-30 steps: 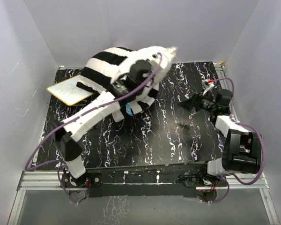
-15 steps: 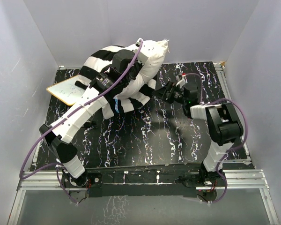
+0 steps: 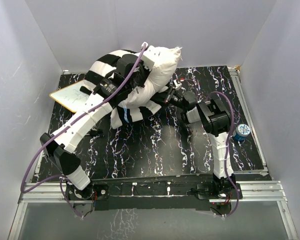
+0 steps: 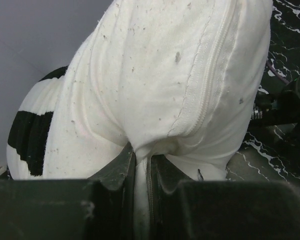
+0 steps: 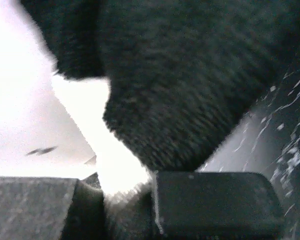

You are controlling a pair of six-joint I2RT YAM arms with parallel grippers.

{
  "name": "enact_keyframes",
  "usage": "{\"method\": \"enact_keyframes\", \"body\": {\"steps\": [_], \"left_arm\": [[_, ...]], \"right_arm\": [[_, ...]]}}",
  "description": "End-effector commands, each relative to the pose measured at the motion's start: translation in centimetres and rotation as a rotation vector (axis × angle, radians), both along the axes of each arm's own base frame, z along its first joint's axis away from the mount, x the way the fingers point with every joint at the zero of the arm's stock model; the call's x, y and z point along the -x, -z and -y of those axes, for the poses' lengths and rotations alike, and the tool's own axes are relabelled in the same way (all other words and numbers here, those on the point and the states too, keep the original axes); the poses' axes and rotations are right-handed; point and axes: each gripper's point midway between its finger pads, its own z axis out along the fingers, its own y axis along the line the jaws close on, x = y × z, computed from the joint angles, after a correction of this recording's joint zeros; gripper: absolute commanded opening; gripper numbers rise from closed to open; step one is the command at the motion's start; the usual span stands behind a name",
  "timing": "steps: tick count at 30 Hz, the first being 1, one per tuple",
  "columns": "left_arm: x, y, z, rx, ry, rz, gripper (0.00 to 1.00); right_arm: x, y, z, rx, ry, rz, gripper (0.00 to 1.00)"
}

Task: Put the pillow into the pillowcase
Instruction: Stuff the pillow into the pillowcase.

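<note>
The plump white pillow (image 3: 160,62) is held up at the back of the table, its lower part inside the black-and-white striped pillowcase (image 3: 104,70). My left gripper (image 3: 141,80) is shut on a fold of the pillow (image 4: 165,75); white fabric is pinched between its fingers (image 4: 115,167). A black stripe of the pillowcase (image 4: 30,135) shows at the left of that view. My right gripper (image 3: 165,97) reaches in from the right and is shut on the pillowcase's edge; black and white cloth (image 5: 180,90) fills the right wrist view, bunched between the jaws of the gripper (image 5: 127,195).
A small whiteboard (image 3: 72,96) lies at the left of the black marbled table (image 3: 155,150), partly under the pillowcase. A blue can (image 3: 241,131) stands near the right edge. White walls close in the left, back and right sides.
My right arm swung left from the table's right side to the pillowcase edge and shut on it, uncovering the blue can. The left arm drew the pillow slightly back and left.
</note>
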Motion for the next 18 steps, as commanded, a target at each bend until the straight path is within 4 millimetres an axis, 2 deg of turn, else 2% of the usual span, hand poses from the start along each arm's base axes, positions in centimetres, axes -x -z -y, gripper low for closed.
{"method": "enact_keyframes", "body": {"steps": [1, 4, 7, 9, 12, 15, 16, 18], "left_arm": [[-1.8, -0.3, -2.3, 0.101, -0.036, 0.032, 0.00], [-3.8, 4.4, -2.8, 0.116, -0.028, -0.062, 0.00], [-4.8, 10.5, -2.4, 0.060, -0.019, -0.132, 0.00], [-5.0, 13.5, -2.2, 0.038, -0.015, -0.169, 0.00], [-4.4, 16.2, -1.6, 0.057, 0.031, -0.205, 0.00], [-2.9, 17.4, 0.4, 0.108, 0.138, -0.273, 0.00], [-2.5, 17.0, 0.8, 0.129, 0.160, -0.293, 0.12], [-1.7, 14.6, 1.2, 0.187, 0.180, -0.300, 0.45]], "right_arm": [[8.3, -12.0, 4.1, -0.160, -0.158, 0.443, 0.08], [13.2, -15.9, 6.7, -0.082, -0.176, 0.581, 0.08], [17.9, -20.5, 8.0, -0.057, -0.202, 0.721, 0.08], [20.6, -23.3, 8.3, -0.073, -0.213, 0.786, 0.08], [22.9, -26.3, 8.8, -0.108, -0.210, 0.835, 0.08], [23.1, -26.6, 8.9, -0.097, -0.213, 0.859, 0.08], [22.6, -26.0, 8.9, -0.077, -0.212, 0.851, 0.08], [20.6, -23.9, 9.3, -0.018, -0.184, 0.786, 0.08]]}}
